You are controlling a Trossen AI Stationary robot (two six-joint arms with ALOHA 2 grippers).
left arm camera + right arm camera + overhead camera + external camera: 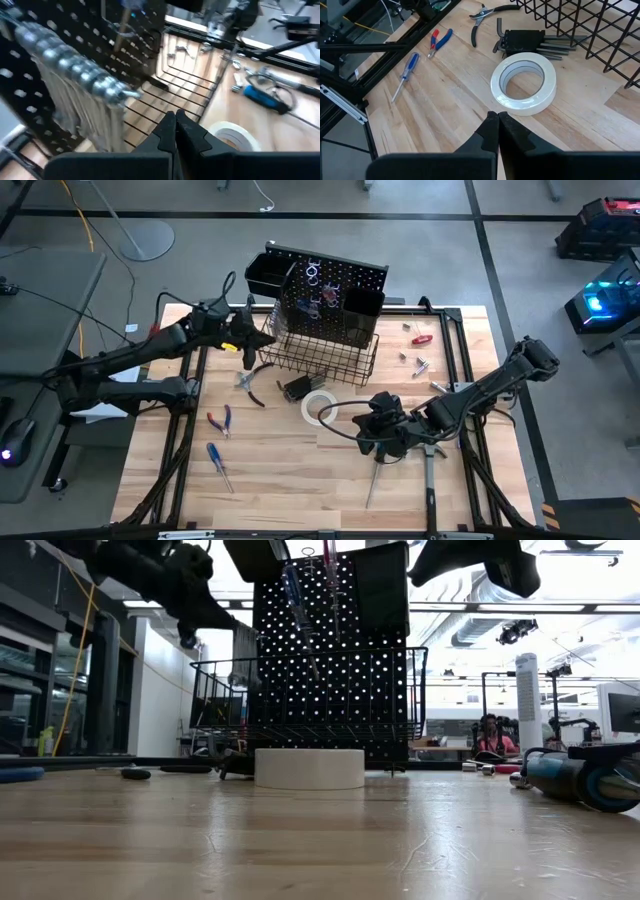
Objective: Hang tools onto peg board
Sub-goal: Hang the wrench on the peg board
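- Two grippers, both with jaws pressed shut and holding nothing: the left gripper (175,131) hangs raised beside the peg board's (335,285) left side, over the wire basket (330,355); the right gripper (497,131) hovers above the table, near the white tape roll (524,82).
- Hard to make out: a blurred silver wrench set (75,65) fills the left wrist view close up, and what hangs on the board's hooks is unclear.
- Cut off: a blue-handled tool (580,780) at the low view's right edge.
- On the pale wooden table (290,470): a hex key set (527,42) touching the roll, black-handled pliers (487,15), red-and-blue pliers (440,40), a blue screwdriver (406,72), a red-handled tool (422,338).
- Beyond the table, a seated person (490,735).
- Black bins (268,275) on the board; their contents are not visible.
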